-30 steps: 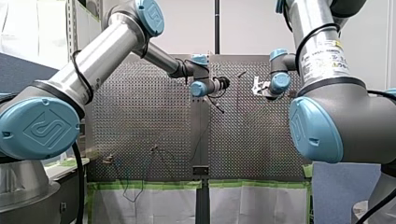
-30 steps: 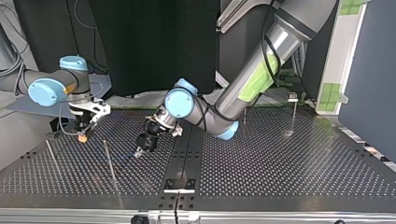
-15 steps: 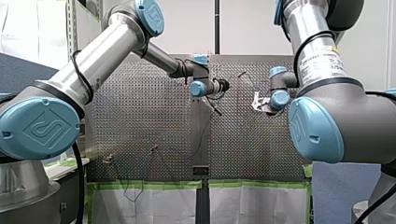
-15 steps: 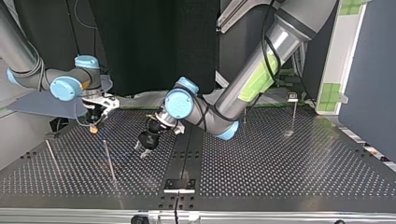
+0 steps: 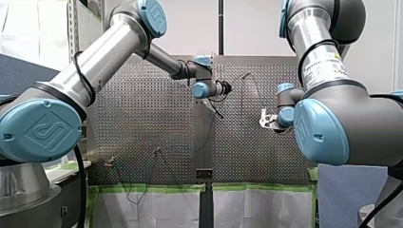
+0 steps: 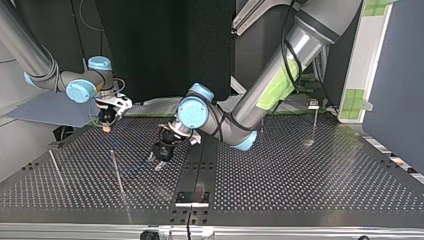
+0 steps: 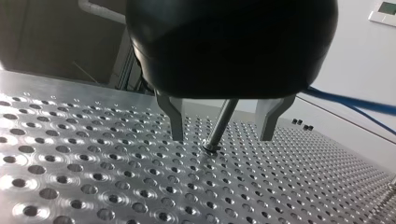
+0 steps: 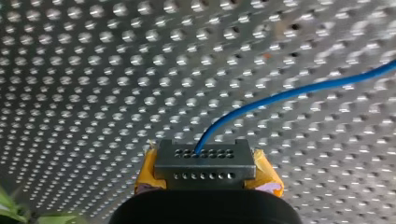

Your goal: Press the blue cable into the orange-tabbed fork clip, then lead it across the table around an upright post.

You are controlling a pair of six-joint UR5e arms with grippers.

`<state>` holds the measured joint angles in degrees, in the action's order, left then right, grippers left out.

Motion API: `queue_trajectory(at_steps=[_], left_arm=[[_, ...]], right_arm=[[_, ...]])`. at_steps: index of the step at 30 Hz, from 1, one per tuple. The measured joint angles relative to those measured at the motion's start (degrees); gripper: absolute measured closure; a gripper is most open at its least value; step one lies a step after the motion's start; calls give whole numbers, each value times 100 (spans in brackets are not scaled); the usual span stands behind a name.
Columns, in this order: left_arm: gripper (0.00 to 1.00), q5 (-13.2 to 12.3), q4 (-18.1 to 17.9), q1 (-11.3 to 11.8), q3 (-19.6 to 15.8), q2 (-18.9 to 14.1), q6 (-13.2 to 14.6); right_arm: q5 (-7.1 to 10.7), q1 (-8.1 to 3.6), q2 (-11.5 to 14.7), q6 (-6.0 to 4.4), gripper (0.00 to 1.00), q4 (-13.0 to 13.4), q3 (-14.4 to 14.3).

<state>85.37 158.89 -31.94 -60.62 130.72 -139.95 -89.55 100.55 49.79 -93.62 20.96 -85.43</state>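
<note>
Since a second ago my right gripper (image 6: 107, 125) has drifted from the left edge of the silver perforated table (image 6: 300, 170) toward its far side in the top view, and in the front view it sits lower. My left gripper (image 6: 157, 165) has edged only slightly rightward. I judge that the thin blue cable (image 8: 280, 95) is being carried along for the routing leg. I cannot pick out the orange-tabbed fork clip, so whether the pressing is done stays unclear.

Only the right wrist view shows the hold: the yellow pads (image 8: 148, 169) are closed on a grey block with holes, and the cable runs out from it over the table. Only the left wrist view shows my left gripper's metal fingers (image 7: 173, 116) spread wide and empty. A slim upright steel post (image 7: 219, 123) stands framed between them, seemingly a little ahead, and the cable passes off to one side.
</note>
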Motion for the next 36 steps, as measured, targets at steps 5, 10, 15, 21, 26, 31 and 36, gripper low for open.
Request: queue_trajectory(at_steps=[5, 10, 15, 21, 26, 31, 36], left_arm=[[25, 2, 43, 15, 0, 0, 24], [25, 1, 75, 22, 0, 0, 36], [25, 2, 93, 37, 0, 0, 38], [25, 2, 121, 63, 0, 0, 38], [25, 2, 141, 85, 0, 0, 38], [25, 1, 153, 106, 0, 0, 39], [25, 1, 166, 123, 1, 0, 39]], right_arm=[[-21, -19, -220, 46, 98, 77, -22], [-55, -17, -423, 79, 98, 153, -30], [-101, -13, -518, 108, 98, 229, -63], [-212, -11, -651, 144, 98, 281, -81], [-332, -18, -882, 152, 98, 386, -79], [-465, -21, -1140, 139, 98, 555, -78], [-535, -29, -1357, 131, 98, 669, -77]])
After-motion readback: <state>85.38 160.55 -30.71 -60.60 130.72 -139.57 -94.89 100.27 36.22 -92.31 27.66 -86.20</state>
